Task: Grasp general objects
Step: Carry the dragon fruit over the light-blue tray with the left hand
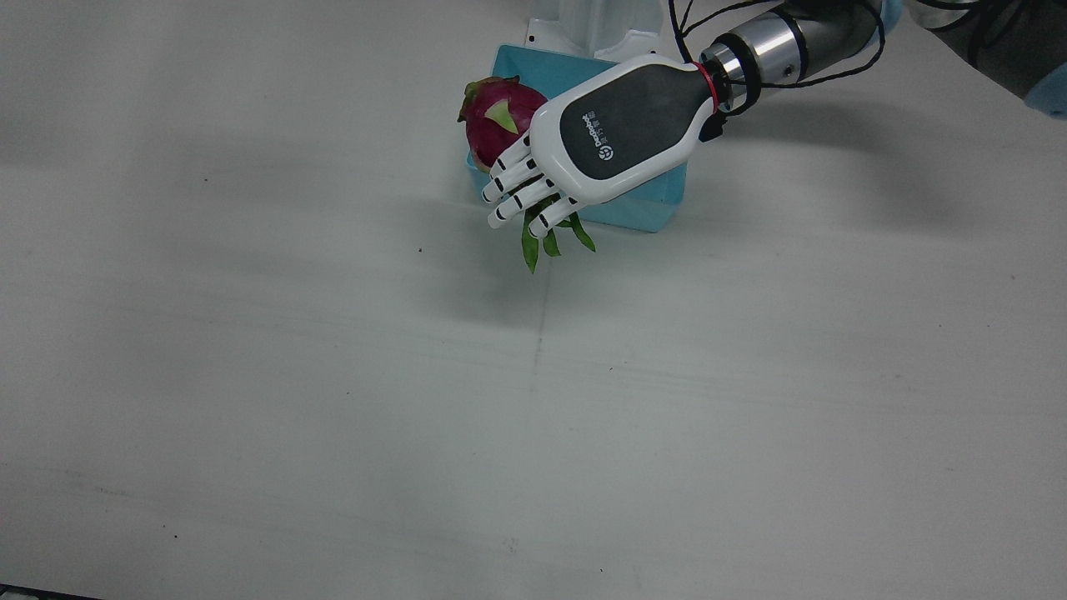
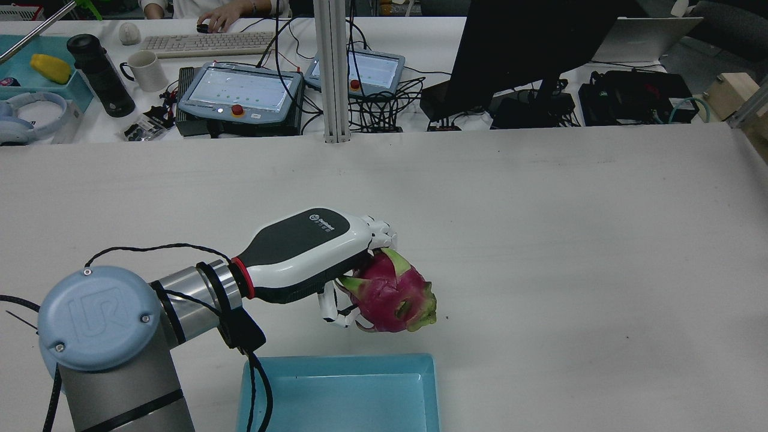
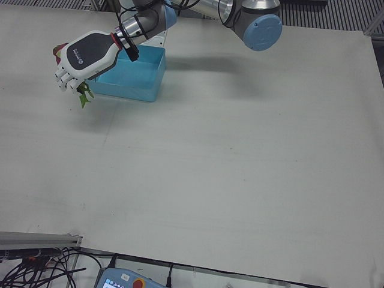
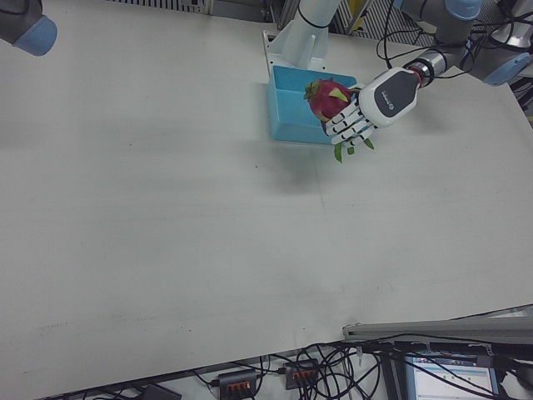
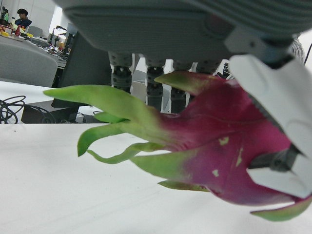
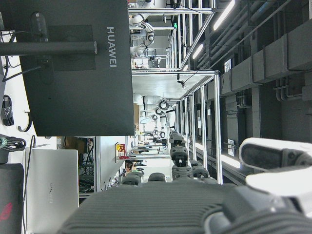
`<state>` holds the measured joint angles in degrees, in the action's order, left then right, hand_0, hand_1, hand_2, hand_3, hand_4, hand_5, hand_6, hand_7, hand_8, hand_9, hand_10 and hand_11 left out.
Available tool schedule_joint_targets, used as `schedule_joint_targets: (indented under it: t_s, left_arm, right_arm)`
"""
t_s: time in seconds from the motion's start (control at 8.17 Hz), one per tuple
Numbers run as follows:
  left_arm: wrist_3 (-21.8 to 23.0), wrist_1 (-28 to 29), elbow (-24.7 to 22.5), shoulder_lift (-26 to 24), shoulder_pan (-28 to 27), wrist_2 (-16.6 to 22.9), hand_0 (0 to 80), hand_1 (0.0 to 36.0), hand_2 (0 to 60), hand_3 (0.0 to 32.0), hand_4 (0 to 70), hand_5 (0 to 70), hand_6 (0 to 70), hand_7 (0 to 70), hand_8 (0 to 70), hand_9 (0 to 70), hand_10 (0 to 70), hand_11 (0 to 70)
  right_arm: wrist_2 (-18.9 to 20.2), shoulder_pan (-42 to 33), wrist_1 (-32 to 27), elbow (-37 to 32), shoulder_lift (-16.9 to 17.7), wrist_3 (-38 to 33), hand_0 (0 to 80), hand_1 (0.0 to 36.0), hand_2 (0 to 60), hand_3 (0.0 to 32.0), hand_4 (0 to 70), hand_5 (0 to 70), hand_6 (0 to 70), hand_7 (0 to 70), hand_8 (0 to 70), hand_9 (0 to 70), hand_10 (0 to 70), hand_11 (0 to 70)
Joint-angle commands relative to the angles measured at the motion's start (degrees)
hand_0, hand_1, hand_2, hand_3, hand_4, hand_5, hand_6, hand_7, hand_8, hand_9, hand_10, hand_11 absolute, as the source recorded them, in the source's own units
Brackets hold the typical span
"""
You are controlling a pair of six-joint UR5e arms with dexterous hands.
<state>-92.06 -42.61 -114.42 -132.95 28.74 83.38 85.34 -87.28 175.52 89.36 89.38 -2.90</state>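
Observation:
My left hand (image 1: 600,133) is shut on a magenta dragon fruit (image 1: 488,125) with green leaf tips (image 1: 533,242) and holds it in the air. The fruit hangs over the front edge of a light blue tray (image 1: 658,208) in the front view. In the rear view the hand (image 2: 306,246) grips the fruit (image 2: 390,297) just beyond the tray (image 2: 336,396). The left hand view shows the fruit (image 5: 234,156) close up under the palm, above the white table. My right hand (image 6: 195,204) shows only in its own view, raised, fingers apart, holding nothing.
The tray's inside looks bare in the rear view. Beyond the table's far edge stand a dark monitor (image 2: 528,48), two teach pendants (image 2: 240,90), cables, and a keyboard (image 2: 204,42). The right arm's elbow (image 4: 25,25) is at the corner of the right-front view.

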Motion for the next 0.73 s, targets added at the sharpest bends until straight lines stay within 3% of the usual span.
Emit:
schedule_joint_targets:
  t_s: [0.0,0.37,0.49,0.61]
  left_arm:
    - [-3.46,-2.9,-0.36,0.06,-5.26,0.2,40.5,17.8,60.0,0.0,18.6,70.0,17.9,36.4,16.0,26.0,24.5,36.6]
    - [-3.65,-4.76,-0.01,0.15,-7.47,0.29,41.6,16.6,57.5,0.0,17.7,70.0,15.3,32.8,13.6,22.6,22.5,33.7]
    - [-3.65,-4.85,-0.27,0.15,-7.47,0.29,42.5,14.9,46.7,0.0,17.0,70.0,12.2,29.7,11.2,19.7,17.8,26.9]
    - [-3.74,-4.85,-0.19,0.15,-7.39,2.56,40.6,11.6,29.8,0.0,11.6,33.5,2.6,17.5,1.4,5.0,7.6,12.1]
  right_arm:
    - [0.0,0.0,0.0,-0.06,0.0,0.0,0.0,0.0,0.0,0.0,0.0,0.0,0.0,0.0,0.0,0.0,0.0,0.0]
    - [0.0,0.0,0.0,-0.06,0.0,0.0,0.0,0.0,0.0,0.0,0.0,0.0,0.0,0.0,0.0,0.0,0.0,0.0]
    - [0.0,0.0,0.0,-0.06,0.0,0.0,0.0,0.0,0.0,0.0,0.0,0.0,0.0,0.0,0.0,0.0,0.0,0.0]
    - [0.0,0.0,0.0,0.02,0.0,0.0,0.0,0.0,0.0,0.0,0.0,0.0,0.0,0.0,0.0,0.0,0.0,0.0]
